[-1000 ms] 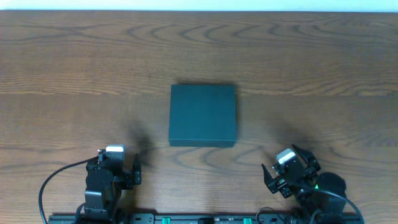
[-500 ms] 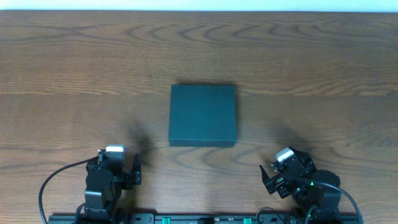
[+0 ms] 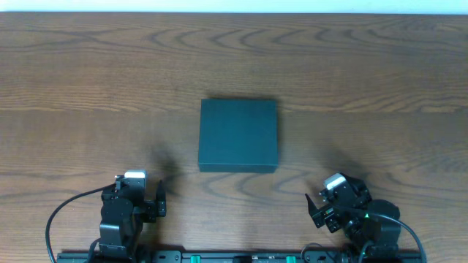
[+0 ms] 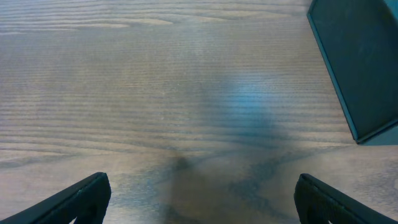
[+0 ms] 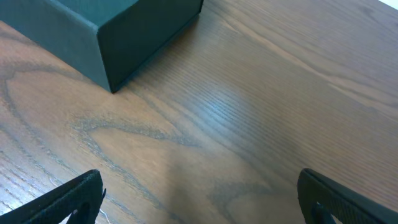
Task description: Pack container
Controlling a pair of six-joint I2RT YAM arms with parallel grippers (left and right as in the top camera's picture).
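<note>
From overhead, the container (image 3: 239, 136) sat near the middle of the wooden table (image 3: 88, 73). It was a dark teal box with its top face flat and closed, its edges roughly square to the table's. Both arms were at the near edge, well apart from the box. The left gripper (image 3: 146, 191) stood off the box's near-left corner and the right gripper (image 3: 333, 194) off its near-right corner. Neither touched it, and bare wood lay between each of them and the box.

In the left wrist view, the left gripper (image 4: 202, 200) had its jaws spread wide. One dark fingertip (image 4: 87, 194) showed at the lower left and the other at the lower right, with nothing but wood grain between them. The container (image 4: 367, 56) filled the upper right corner of the view — clear of the fingers.

In the right wrist view, the right gripper (image 5: 202, 198) was likewise spread wide and empty, one fingertip (image 5: 74, 193) low at each side of the picture. The container (image 5: 118, 31) showed at the upper left — one corner and two side walls resting flat on the table, away from the fingers.
</note>
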